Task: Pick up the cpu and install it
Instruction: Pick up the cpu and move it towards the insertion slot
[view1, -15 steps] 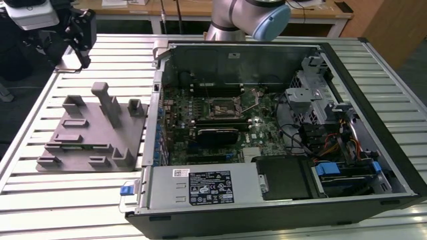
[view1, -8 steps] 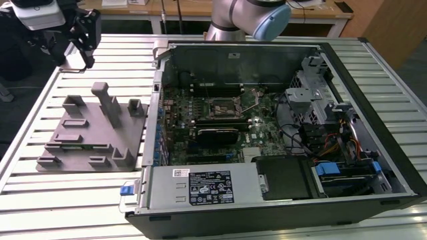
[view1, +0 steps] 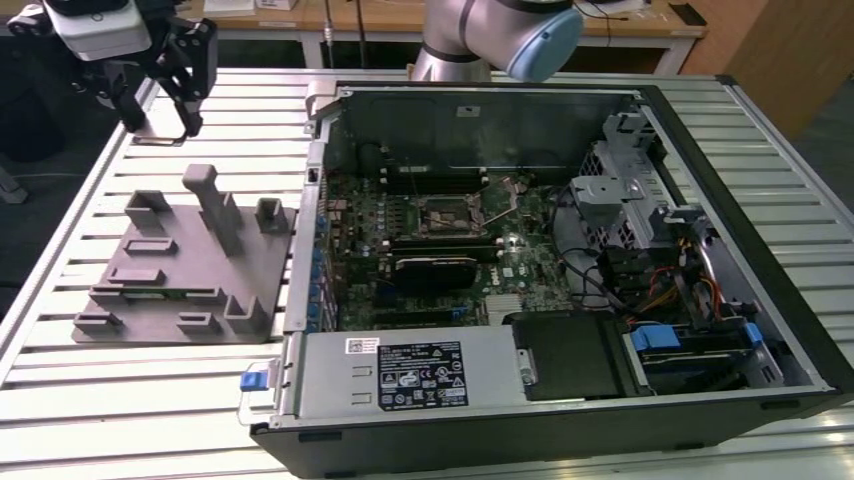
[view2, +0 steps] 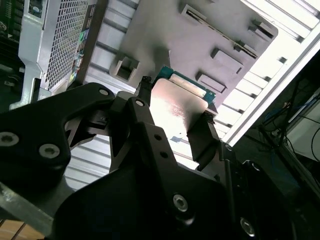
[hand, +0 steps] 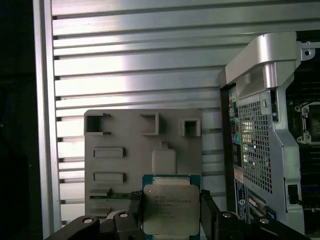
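Observation:
My gripper (view1: 160, 128) hangs high over the back of the slatted table, on the exterior view's left, above and behind the grey fixture plate (view1: 187, 255). It is shut on the cpu (hand: 171, 207), a flat square chip with a silver top and green rim, gripped by two opposite edges between the black fingers (hand: 134, 206). In the second wrist view the cpu (view2: 177, 107) sits between the fingers (view2: 144, 100), with the fixture plate (view2: 200, 30) beyond it. The motherboard socket (view1: 447, 215) lies inside the open computer case, well to the exterior view's right of the gripper.
The open computer case (view1: 787, 300) fills the middle and right of the table, with its metal wall (hand: 260, 125) beside the fixture plate (hand: 142, 155). Upright grey posts (view1: 214, 205) rise from the plate. A power supply (view1: 400, 375) and cables (view1: 641, 270) crowd the case.

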